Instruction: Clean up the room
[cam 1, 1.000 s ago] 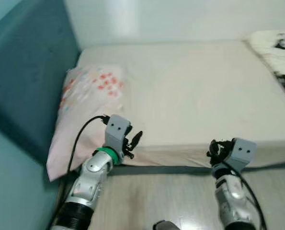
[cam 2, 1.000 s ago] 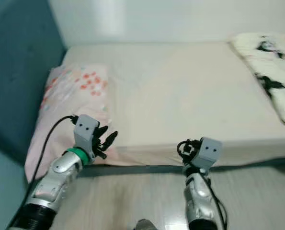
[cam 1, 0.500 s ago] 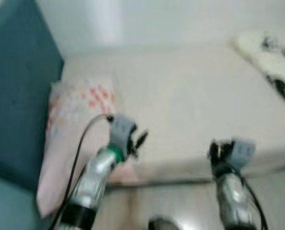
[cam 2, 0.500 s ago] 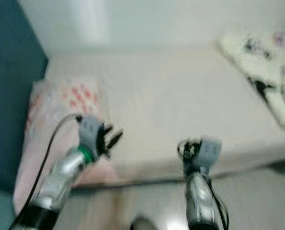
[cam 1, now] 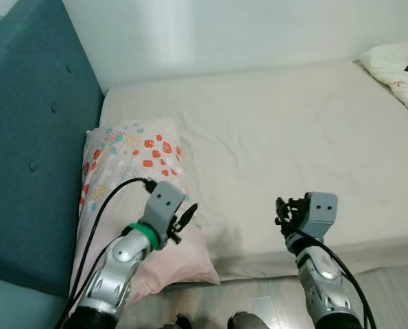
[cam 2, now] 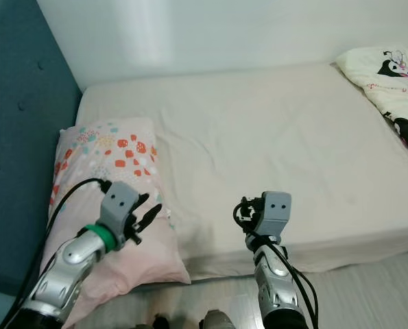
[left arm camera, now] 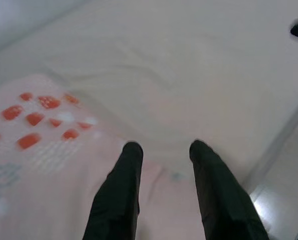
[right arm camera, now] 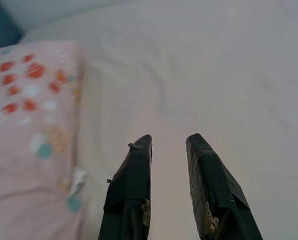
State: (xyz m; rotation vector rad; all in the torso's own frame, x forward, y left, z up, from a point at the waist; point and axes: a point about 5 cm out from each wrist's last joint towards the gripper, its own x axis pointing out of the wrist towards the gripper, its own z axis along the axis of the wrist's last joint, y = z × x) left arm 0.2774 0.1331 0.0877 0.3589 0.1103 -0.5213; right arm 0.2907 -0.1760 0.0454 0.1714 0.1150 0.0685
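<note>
Here I'm looking down at a bed (cam 1: 300, 137) with a cream fitted sheet, set against a white wall, with a teal padded headboard (cam 1: 32, 144) on my left. A pink pillow (cam 2: 111, 157) printed with red and teal spots lies at the headboard end, its near corner hanging over the mattress edge toward the floor. At the far right of the bed I can see a white blanket (cam 2: 389, 75) with black cartoon figures.

My left gripper (left arm camera: 163, 146) is raised over the near part of the pillow, its jaws parted by a moderate gap with nothing between them; through its wrist camera I see pillow fabric and the sheet just past the fingertips (left arm camera: 132, 150). They do not touch the fabric.

My right gripper (right arm camera: 168, 140) hovers above the sheet near the bed's front edge, beside the pillow, with its jaws held narrowly apart and holding nothing. A strip of pale wood floor (cam 1: 396, 288) shows below the mattress.
</note>
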